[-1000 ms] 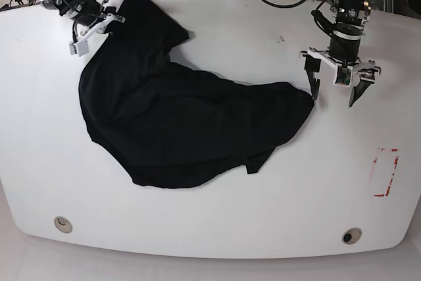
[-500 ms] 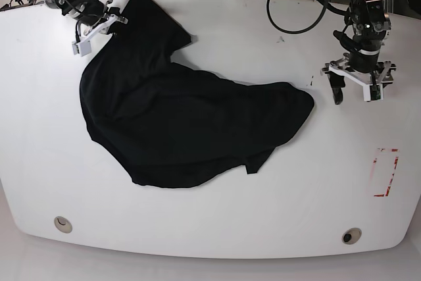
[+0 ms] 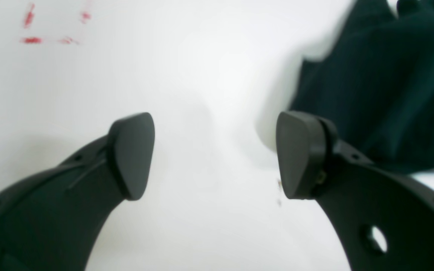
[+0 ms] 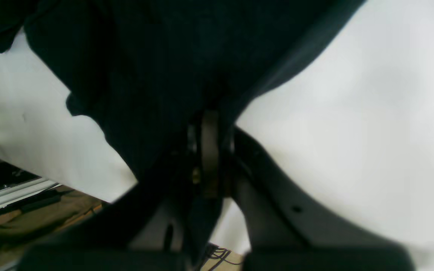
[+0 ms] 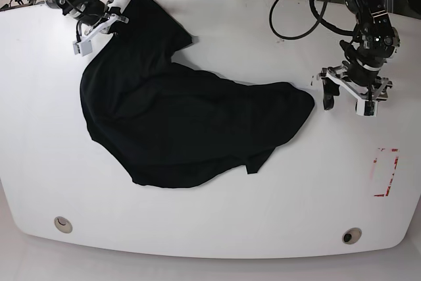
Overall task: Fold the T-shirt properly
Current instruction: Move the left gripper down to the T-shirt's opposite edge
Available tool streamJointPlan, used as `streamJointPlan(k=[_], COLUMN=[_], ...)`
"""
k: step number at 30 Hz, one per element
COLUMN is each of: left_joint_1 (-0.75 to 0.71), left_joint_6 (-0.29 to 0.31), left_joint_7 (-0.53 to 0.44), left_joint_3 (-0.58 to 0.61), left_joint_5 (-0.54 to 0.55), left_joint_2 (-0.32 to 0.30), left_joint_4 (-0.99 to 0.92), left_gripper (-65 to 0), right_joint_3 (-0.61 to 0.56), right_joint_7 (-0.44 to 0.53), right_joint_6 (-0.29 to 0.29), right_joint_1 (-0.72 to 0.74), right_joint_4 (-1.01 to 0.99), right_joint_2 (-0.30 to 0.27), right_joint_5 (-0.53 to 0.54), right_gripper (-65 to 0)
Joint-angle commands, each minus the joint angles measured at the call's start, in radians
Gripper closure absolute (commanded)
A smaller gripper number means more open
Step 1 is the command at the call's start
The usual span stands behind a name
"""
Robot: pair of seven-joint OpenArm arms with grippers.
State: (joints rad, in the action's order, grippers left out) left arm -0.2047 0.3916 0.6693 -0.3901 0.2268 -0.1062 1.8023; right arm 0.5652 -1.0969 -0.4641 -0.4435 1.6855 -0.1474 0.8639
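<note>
White table (image 5: 210, 228), rounded corners. Black T-shirt (image 5: 184, 129) lies crumpled left of centre, reaching twd far-left corner. Red marks (image 5: 386, 172) nr right edge. Two round holes nr front edge.

White table (image 5: 210, 215), red markings (image 5: 386, 172)

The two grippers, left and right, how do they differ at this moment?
The left gripper has its jaws wide apart with nothing between them; the right gripper is shut on the T-shirt. The left hangs over bare table beside the shirt's edge; the right sits at the shirt's far corner. Both have dark jaws.
</note>
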Motion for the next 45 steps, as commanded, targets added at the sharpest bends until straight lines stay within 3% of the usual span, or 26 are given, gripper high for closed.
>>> streamJointPlan(k=[1,4,6,12,16,20,45], left_joint_1=[0.015,0.024,0.037,0.042,0.035,0.035,0.1], left_joint_6=[0.009,0.012,0.035,0.092,0.173,0.303,0.307], left_joint_7=[0.005,0.022,0.074,0.097,0.099,0.078,0.042], left_joint_3=[0.002,0.004,-0.015,-0.03,-0.038,-0.038,-0.012], left_joint_5=[0.013,0.011,0.008,0.006,0.01,0.017,0.016], left_joint_2=[-0.002,-0.001,-0.005,-0.005,-0.006,-0.004,0.015], left_joint_4=[0.005,-0.009,-0.014,-0.019,-0.018,-0.01,-0.201], left_gripper=[-47.4,-47.5,-47.2,-47.2,-47.3,-47.6,-48.0], right_joint_3=[0.004,0.004,0.004,0.004,0.001,-0.001,-0.004], right_joint_7=[0.003,0.002,-0.029,-0.036,-0.045,-0.049,-0.042], right_joint_6=[0.0,0.0,-0.004,-0.004,-0.002,0.003,0.002], right_joint_1=[-0.003,-0.002,0.002,0.001,0.002,0.0,-0.004], right_joint_4=[0.015,0.019,0.045,0.067,0.091,0.1,0.083], right_joint_2=[-0.013,-0.014,-0.01,-0.01,-0.01,-0.008,-0.017], right_joint_5=[0.009,0.01,0.005,0.001,-0.009,-0.017,-0.014], right_gripper=[0.0,0.0,0.0,0.0,0.0,0.0,0.0])
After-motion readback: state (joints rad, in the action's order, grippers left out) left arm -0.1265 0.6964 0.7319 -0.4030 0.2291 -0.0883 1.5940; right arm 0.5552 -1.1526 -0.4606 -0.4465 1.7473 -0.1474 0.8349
